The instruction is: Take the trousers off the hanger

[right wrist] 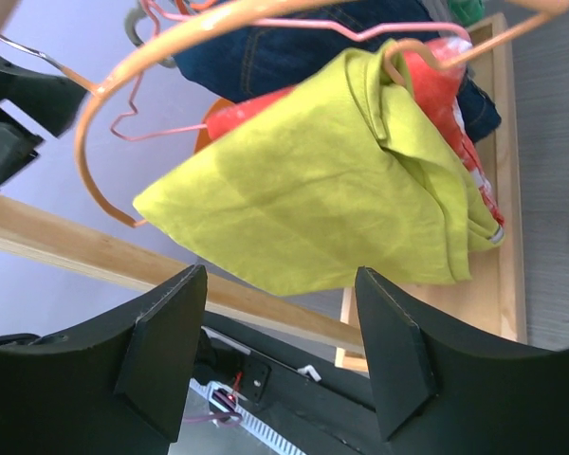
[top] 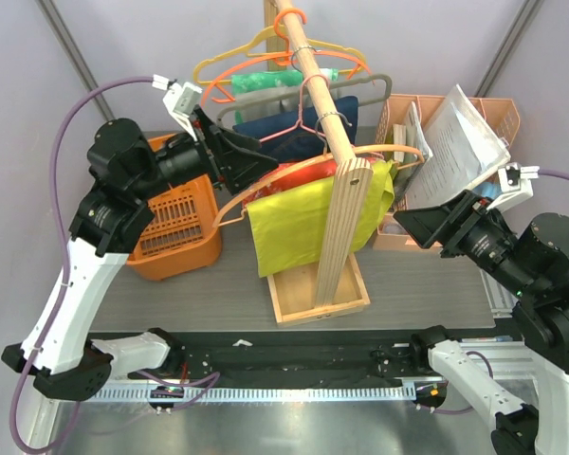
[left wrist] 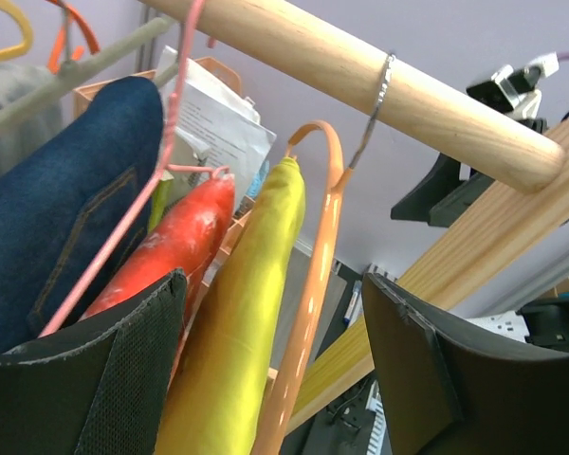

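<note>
Left fingers spread astride hanger; right fingers spread, empty. Trousers draped on hanger, hung from rail. Advise: left pinches hanger steady; right grips free cloth edge, draws off.

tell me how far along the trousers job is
Nothing done yet: the trousers hang over the hanger on the wooden rail. In hand: left gripper open near the hanger's end, right gripper open facing the trousers, neither gripping. Left: grasp the trousers and pull them off.
</note>
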Controlling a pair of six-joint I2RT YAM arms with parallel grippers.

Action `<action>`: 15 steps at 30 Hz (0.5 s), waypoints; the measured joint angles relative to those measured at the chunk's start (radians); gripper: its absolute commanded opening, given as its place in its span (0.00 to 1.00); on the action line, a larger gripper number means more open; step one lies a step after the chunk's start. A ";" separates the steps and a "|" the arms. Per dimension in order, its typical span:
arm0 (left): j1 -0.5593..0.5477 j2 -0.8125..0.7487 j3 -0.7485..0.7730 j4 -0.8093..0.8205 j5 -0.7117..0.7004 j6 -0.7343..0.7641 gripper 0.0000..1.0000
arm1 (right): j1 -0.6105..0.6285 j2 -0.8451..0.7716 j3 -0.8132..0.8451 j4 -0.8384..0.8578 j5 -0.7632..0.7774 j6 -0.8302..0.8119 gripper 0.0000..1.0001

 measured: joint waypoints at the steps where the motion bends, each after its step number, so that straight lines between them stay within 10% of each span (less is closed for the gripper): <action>1: -0.015 0.006 0.000 0.003 -0.001 0.009 0.75 | 0.000 0.003 0.008 0.005 0.001 0.005 0.70; 15: -0.121 0.105 0.005 -0.015 -0.034 0.136 0.64 | 0.000 -0.011 0.027 0.035 -0.008 0.022 0.69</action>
